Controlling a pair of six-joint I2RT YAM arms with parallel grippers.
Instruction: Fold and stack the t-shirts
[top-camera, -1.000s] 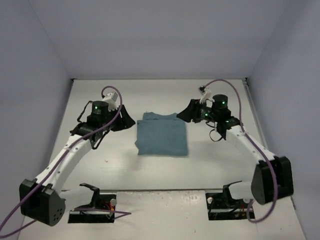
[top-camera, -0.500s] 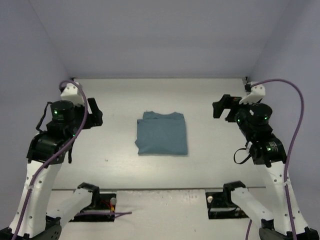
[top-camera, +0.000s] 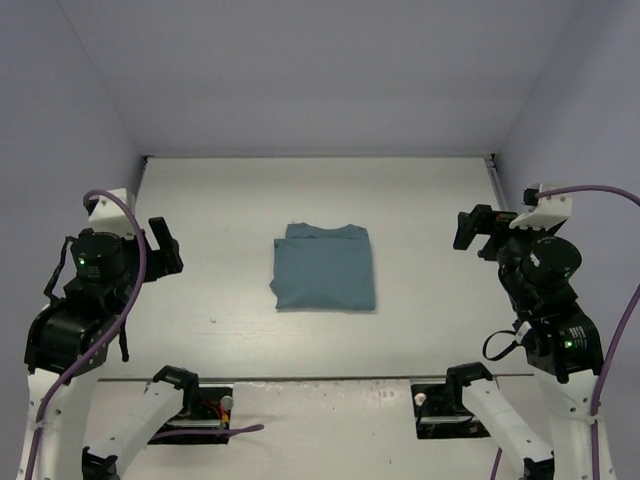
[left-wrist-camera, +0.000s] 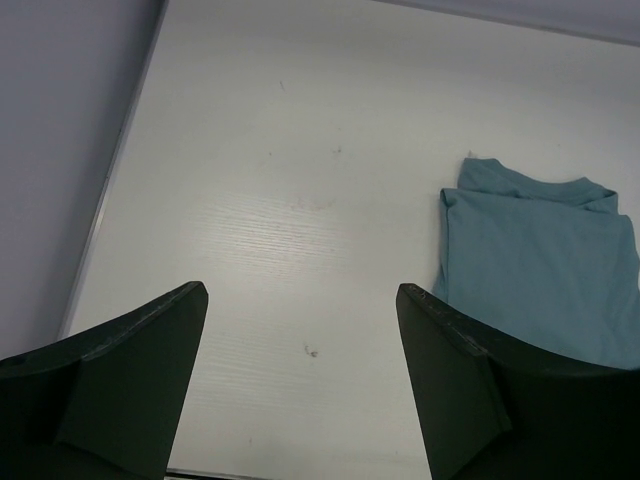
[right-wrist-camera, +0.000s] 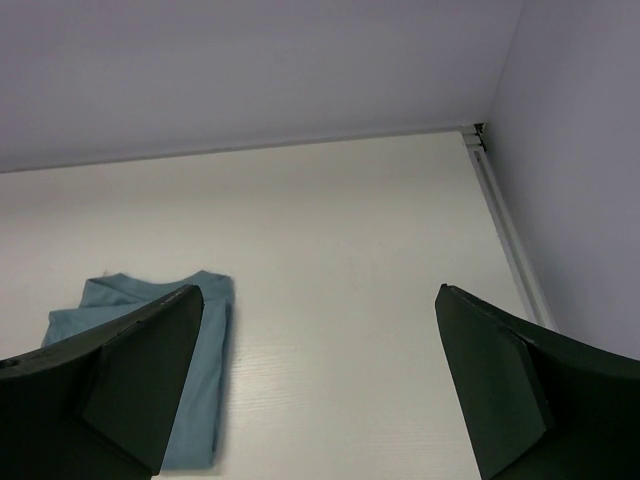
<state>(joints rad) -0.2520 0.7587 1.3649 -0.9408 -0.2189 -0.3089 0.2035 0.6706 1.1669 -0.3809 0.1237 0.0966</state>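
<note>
The teal t-shirt (top-camera: 325, 268) lies folded into a neat rectangle at the middle of the white table, collar toward the back wall. My left gripper (top-camera: 160, 245) is open and empty, held up well to the left of it. The left wrist view shows its jaws wide apart (left-wrist-camera: 300, 295) with the t-shirt (left-wrist-camera: 540, 260) at the right. My right gripper (top-camera: 475, 228) is open and empty, held up well to the right. The right wrist view shows its jaws wide apart (right-wrist-camera: 320, 295) with the t-shirt (right-wrist-camera: 205, 360) at the lower left.
Pale walls close the table in at the back, left and right. A raised strip runs along the right edge (right-wrist-camera: 510, 250) and the left edge (left-wrist-camera: 110, 200). The arm bases (top-camera: 190, 405) (top-camera: 455, 400) sit at the near edge.
Both arms have drawn back from the sides of the t-shirt, outward and toward the near edge, and risen. The t-shirt has not moved.
</note>
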